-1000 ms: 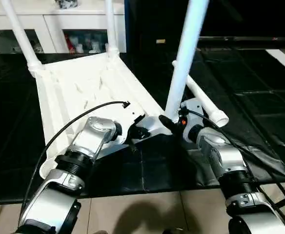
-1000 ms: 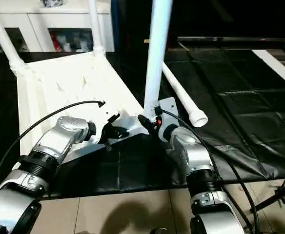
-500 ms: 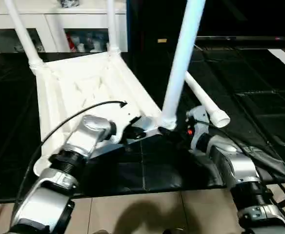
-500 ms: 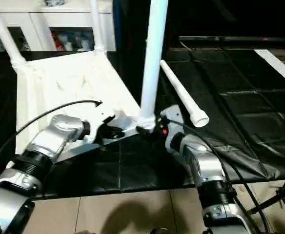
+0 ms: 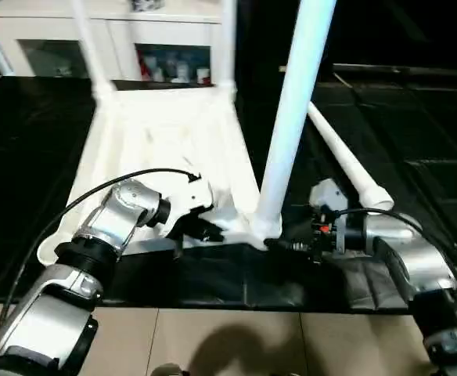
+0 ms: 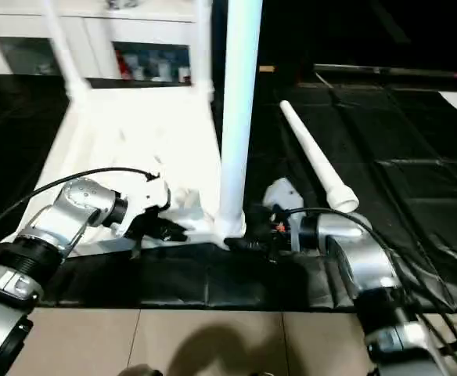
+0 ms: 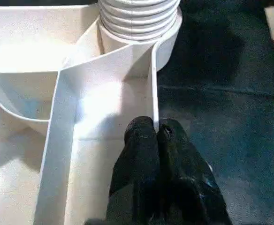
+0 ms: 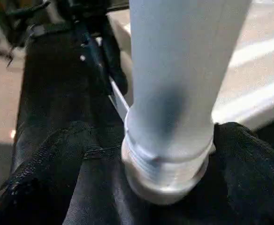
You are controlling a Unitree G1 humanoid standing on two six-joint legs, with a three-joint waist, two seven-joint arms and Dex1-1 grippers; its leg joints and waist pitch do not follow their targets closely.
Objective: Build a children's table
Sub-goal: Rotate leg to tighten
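Overhead light blows out the white tabletop [image 5: 166, 133]; the black mat [image 5: 416, 133] stays dim; far legs blurred.

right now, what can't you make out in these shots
1. Upright leg: its top is cut off by the head views' upper edge.
2. Whether its threaded end is seated in a socket: the right gripper covers the joint.
3. Near edge of the table top: partly behind the left forearm.
4. Cabinet contents: too blurred.
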